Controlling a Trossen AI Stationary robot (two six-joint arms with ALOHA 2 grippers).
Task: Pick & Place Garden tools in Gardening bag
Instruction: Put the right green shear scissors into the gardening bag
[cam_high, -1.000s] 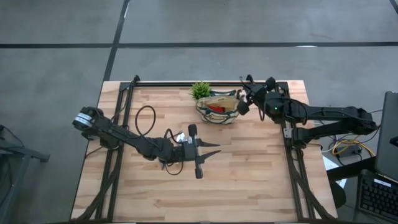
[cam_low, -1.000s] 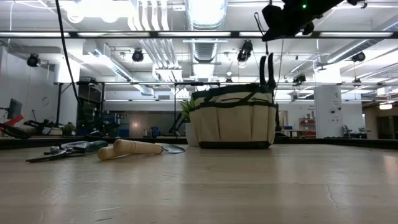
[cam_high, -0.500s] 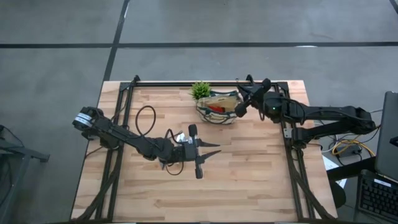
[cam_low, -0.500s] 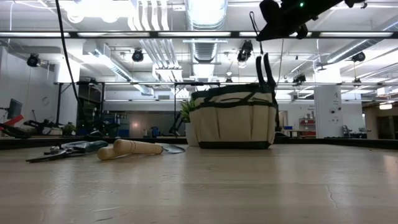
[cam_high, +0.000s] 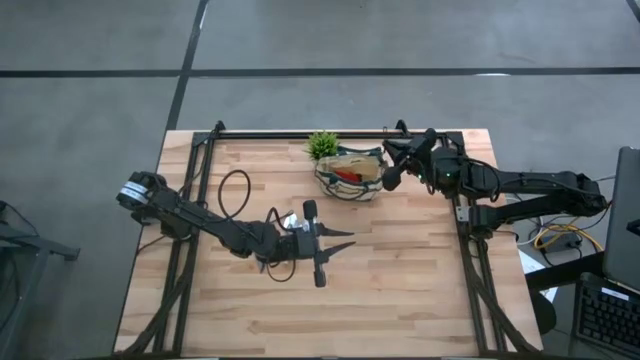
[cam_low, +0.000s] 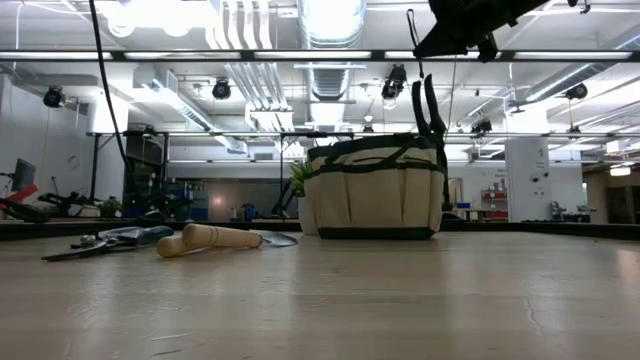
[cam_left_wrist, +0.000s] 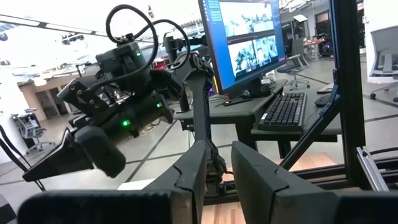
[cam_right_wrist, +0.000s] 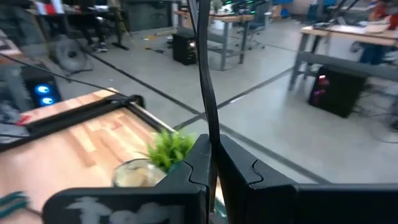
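The beige fabric gardening bag with dark green trim (cam_high: 349, 173) stood near the far edge of the light wooden bench (cam_high: 400, 280), with a small green leafy plant (cam_high: 322, 145) just beside it on its far left. Inside the bag a red soft lump (cam_high: 346, 175) showed.

The right claw (cam_high: 392, 166) hung at the bag's right rim, its fingers (cam_right_wrist: 205, 163) pressed together on a thin dark strap of a black tool, which rose above the bag's top edge in the low view.

The left claw (cam_high: 318, 245) hovered over the middle of the bench, nearer than the bag and to its left, its fingers (cam_left_wrist: 264, 180) set a little apart with nothing between them.

In the low view, a trowel with a light wooden handle and a silver metal head (cam_low: 215, 239) lay flat on the bench to the left of the bag, and dark-handled shears (cam_low: 105, 240) lay farther left again, just beside the trowel's handle end.
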